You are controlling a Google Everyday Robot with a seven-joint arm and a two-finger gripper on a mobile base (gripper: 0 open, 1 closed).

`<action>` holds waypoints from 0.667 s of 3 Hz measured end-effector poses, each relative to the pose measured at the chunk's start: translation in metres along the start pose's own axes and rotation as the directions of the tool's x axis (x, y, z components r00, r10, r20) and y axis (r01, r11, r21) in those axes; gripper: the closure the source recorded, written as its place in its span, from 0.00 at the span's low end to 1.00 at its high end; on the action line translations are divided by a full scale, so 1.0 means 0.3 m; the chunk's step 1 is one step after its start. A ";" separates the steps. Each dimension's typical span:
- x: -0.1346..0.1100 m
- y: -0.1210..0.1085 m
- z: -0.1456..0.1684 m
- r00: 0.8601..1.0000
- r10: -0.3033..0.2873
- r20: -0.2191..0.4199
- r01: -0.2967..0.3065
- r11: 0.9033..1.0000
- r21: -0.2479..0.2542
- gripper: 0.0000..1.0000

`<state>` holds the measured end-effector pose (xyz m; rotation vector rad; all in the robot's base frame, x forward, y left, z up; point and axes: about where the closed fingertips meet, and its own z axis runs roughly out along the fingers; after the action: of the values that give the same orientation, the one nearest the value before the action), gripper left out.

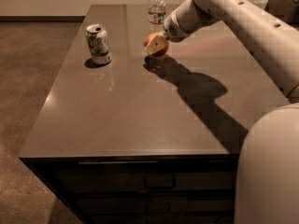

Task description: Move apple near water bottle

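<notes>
The gripper (156,45) hangs low over the far middle of the table (131,111), with the apple (161,51) clasped between its jaws. Just behind the jaws, almost straight beyond them, the water bottle (157,6) stands on the table near its far edge. Well apart to the left of the jaws, the soda can (98,44) stands upright on the table, and the arm (243,17) runs off to their right.

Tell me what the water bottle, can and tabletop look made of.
Water bottle: clear plastic, see-through, white cap. Can: likely metal, shiny top rim. Tabletop: dark, smooth, semi-gloss; stone or laminate, unclear. Pincer holds the apple near the bottle.
</notes>
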<state>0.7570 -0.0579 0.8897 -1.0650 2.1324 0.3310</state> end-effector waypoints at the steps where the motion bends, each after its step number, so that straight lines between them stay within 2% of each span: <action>1: 0.013 -0.052 0.018 1.000 0.008 0.013 -0.008 1.000 -0.003 0.84; 2: 0.031 -0.093 0.032 1.000 0.019 0.013 -0.020 1.000 0.007 0.60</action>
<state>0.7796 -0.0761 0.8787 -1.0362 2.1324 0.3385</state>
